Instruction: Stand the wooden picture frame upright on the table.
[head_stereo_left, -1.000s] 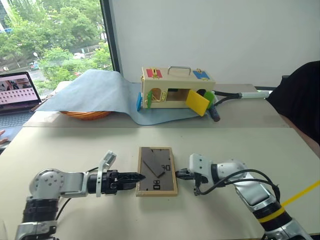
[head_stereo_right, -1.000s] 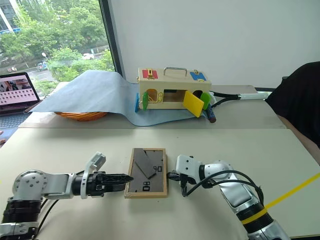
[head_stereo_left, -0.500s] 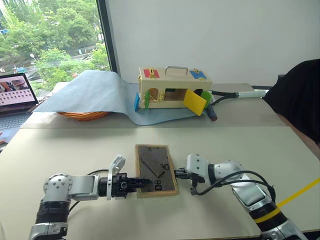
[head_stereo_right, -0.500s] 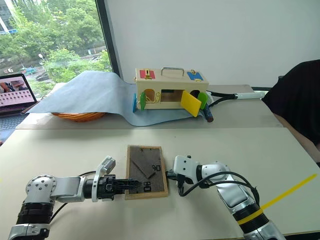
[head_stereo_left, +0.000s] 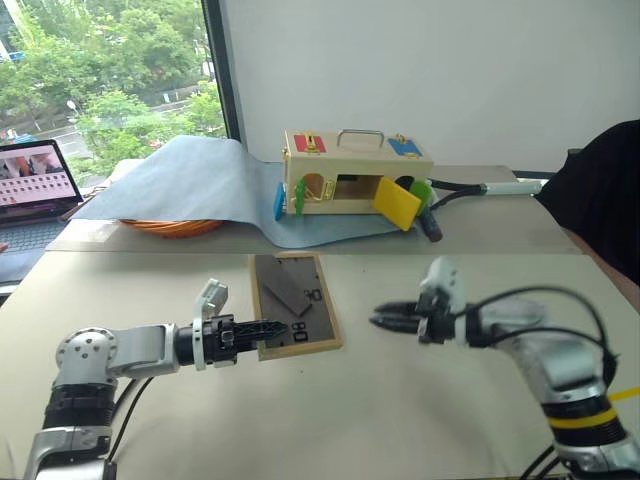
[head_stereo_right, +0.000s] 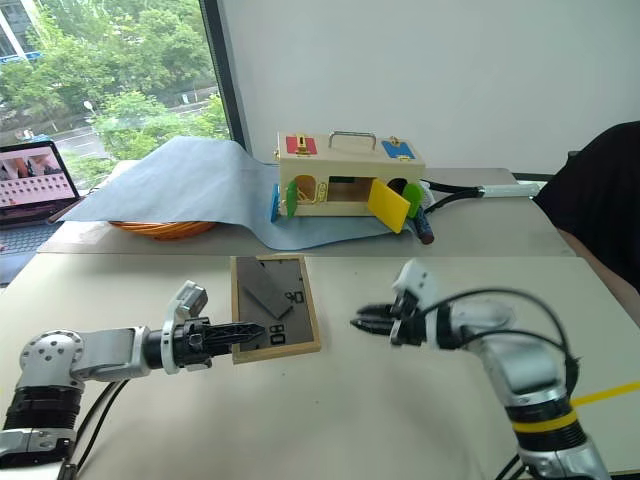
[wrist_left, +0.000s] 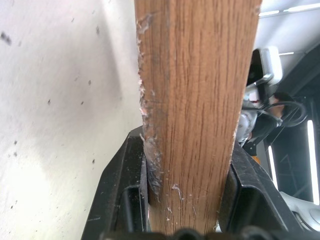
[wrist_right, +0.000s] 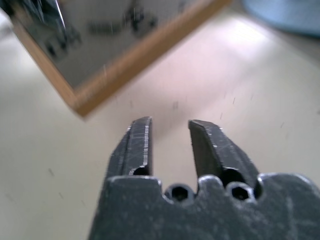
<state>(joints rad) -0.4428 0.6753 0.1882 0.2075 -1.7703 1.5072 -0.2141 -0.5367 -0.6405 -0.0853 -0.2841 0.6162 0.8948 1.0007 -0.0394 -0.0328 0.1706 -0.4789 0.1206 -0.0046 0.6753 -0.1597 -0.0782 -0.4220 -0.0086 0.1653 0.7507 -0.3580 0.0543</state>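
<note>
The wooden picture frame (head_stereo_left: 295, 305) is raised off the table (head_stereo_left: 400, 420) and tilted, its dark grey back with the fold-out stand turned towards me. My left gripper (head_stereo_left: 262, 328) is shut on the frame's lower left edge. In the left wrist view the light-wood edge (wrist_left: 195, 100) sits clamped between the two black fingers (wrist_left: 125, 170). My right gripper (head_stereo_left: 385, 318) hovers to the right of the frame, apart from it, pointing at it. Its fingers (wrist_right: 137, 145) stand open with nothing between them, and the frame's corner (wrist_right: 95, 92) lies beyond them.
A wooden box with coloured doors (head_stereo_left: 355, 180) stands at the back on a blue-grey cloth (head_stereo_left: 190, 185), which covers an orange basket (head_stereo_left: 170, 228). A laptop (head_stereo_left: 35, 190) is at the far left. A cable and handle (head_stereo_left: 480, 190) lie right of the box. A person in dark clothing (head_stereo_left: 600, 200) sits at the right.
My left gripper has shut on the frame's edge and lifted it into a tilt. My right gripper left the frame's right edge, rose, moved right and opened.
</note>
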